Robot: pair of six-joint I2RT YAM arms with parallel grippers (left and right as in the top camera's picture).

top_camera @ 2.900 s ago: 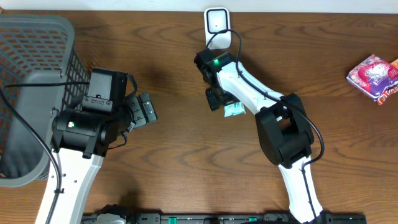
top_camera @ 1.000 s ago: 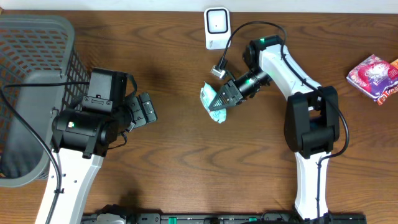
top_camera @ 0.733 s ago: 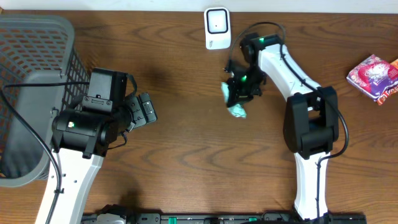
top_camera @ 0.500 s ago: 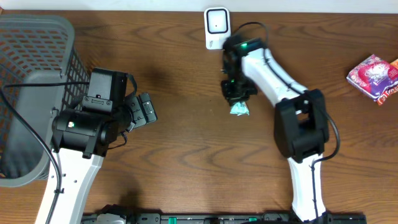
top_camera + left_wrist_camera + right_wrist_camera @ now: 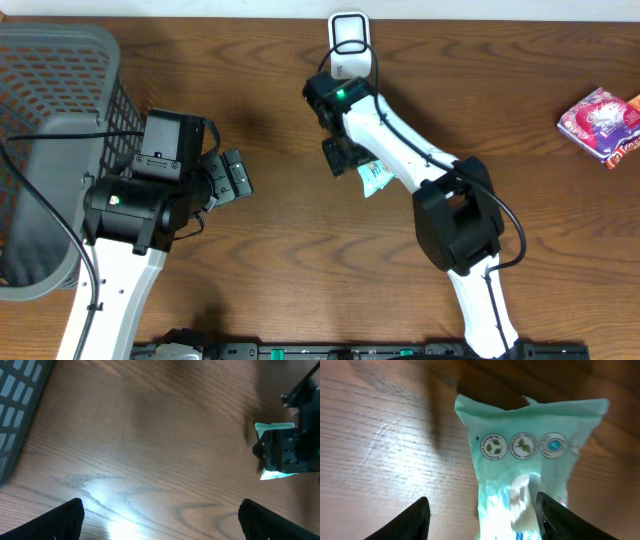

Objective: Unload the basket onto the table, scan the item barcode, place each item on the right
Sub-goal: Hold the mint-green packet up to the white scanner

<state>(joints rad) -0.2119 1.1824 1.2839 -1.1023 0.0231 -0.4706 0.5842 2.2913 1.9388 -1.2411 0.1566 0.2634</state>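
Right tool (image 5: 340, 158): jaws spread apart, clasping nothing; pointed down at the worktop (image 5: 270, 90)
Packet (image 5: 520, 460): mint-green, printed with round symbols; lying flat on the worktop directly under the right tool, between its fingers (image 5: 415, 520); one finger stands clear of its edge, the other overlaps its opposite edge in the wrist view
Scanner (image 5: 349, 40): white; just beyond the right tool, at the worktop's far edge
Left tool (image 5: 237, 175): jaws wide, empty; over bare wood, well apart from the packet, which lies ahead and to its right
Basket (image 5: 60, 60): grey; beside the left tool, on its left
Pink pack (image 5: 598, 122): well off to the right tool's right
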